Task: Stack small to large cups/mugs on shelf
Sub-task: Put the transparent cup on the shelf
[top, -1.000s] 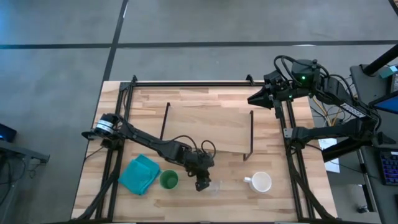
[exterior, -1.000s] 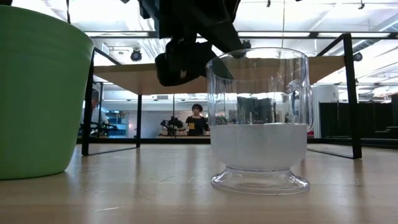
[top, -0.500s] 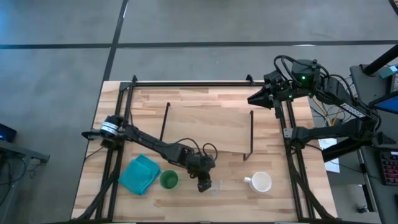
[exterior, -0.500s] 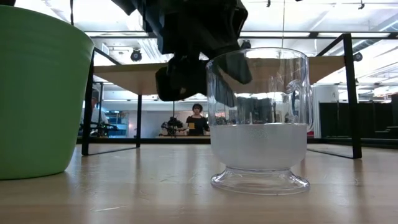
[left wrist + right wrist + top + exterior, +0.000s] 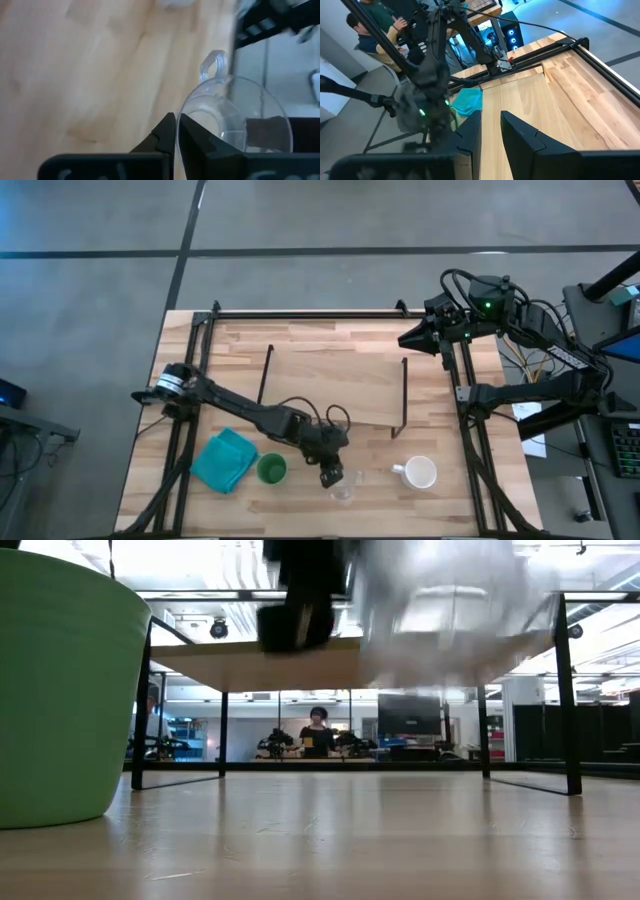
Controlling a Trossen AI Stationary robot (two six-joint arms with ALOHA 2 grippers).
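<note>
On the left of your high view sits the teal folded cloth (image 5: 224,460), then the green cup (image 5: 271,470), both on the tabletop (image 5: 330,350) and untouched; the white mug (image 5: 419,473) stands well to the right near the front edge. Between them your left gripper (image 5: 331,476) has its fingers (image 5: 172,131) pinched nearly together on the wall of the clear glass cup (image 5: 343,492), which hangs off the table surface. That hold looks thin: one wall of smooth glass, so the cup could swing or slip free if you accelerate, and from there it could fall onto the wood or knock into the green cup just beside it. The shelf (image 5: 335,385) lies behind, and a tilted cup might catch on its board edge or wire legs as you carry it over. Your right gripper (image 5: 490,131) waits at the far right corner, its fingers a little apart and holding nothing. The high view gives you the layout but barely shows the glass; the left wrist view shows the grip itself, with the cup's handle pointing away from the fingers; the low view alone confirms clear air under the blurred cup (image 5: 445,610), with the shelf board behind it.
</note>
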